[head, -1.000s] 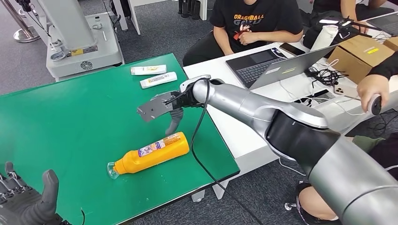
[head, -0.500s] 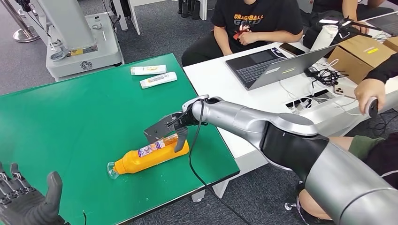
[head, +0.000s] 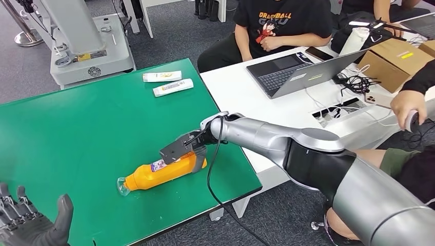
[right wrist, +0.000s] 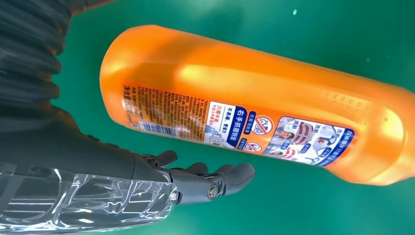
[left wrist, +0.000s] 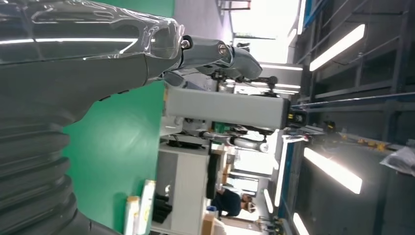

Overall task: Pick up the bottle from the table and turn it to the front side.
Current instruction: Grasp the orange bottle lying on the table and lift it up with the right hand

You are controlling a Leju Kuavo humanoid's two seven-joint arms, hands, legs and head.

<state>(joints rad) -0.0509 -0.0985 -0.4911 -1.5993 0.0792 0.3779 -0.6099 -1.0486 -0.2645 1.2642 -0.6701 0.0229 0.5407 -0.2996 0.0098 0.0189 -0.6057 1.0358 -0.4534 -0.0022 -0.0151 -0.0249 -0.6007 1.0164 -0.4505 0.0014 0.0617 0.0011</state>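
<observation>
Orange bottle [head: 164,171] lying on the green table [head: 77,133], the right hand [head: 183,147] now down over its base end.

At the lower left the left hand [head: 31,225] is held open, fingers [head: 10,205] spread, holding nothing, a little further right than a second ago. The bottle has not moved: on its side near the table's front edge, clear cap toward the left. The right hand, which hovered above it a second ago, has come down onto the bottle's base end; in the wrist view its fingers [right wrist: 215,178] lie apart just beside the bottle, not closed on it. The label [right wrist: 274,132] shows Chinese print, a barcode and blue panels, too small to read. The person's black shirt [head: 277,20] reads "DRAGON BALL".
</observation>
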